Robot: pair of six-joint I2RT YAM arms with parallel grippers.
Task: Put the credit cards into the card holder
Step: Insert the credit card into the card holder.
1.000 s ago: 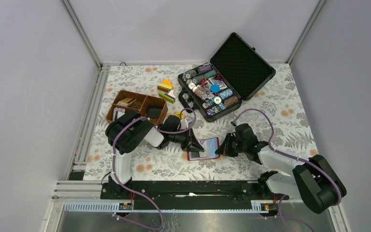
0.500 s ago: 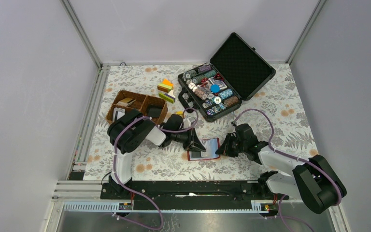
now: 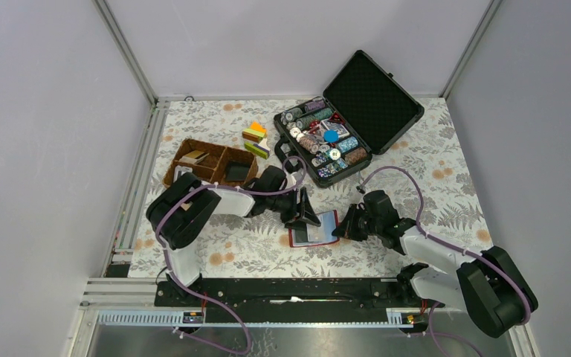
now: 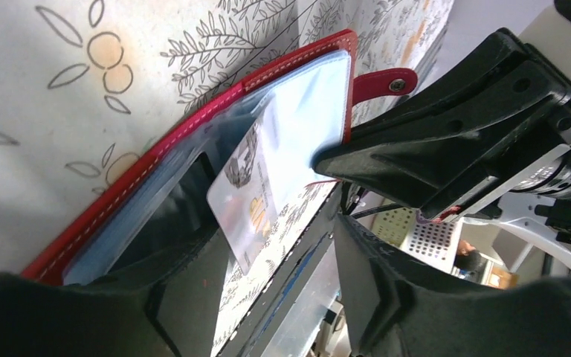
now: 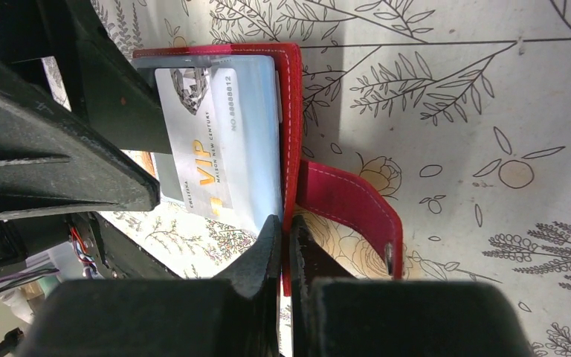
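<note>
The holder (image 5: 291, 111) lies open on the surface (image 3: 431, 178), right claw (image 5: 284, 230) pinching its right edge. Left claw (image 3: 302, 213) is spread; card (image 5: 208, 134) sits partly in: nudge it squarely along the pocket.

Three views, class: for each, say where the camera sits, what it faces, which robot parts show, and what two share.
Top external: above and behind the bases, looking down on the table; left arm, right arm show.
Left wrist: faces the card holder; left pincer shows.
Right wrist: faces it oppositely; right pincer shows.
Shared: both wrist views show the VIP card.
</note>
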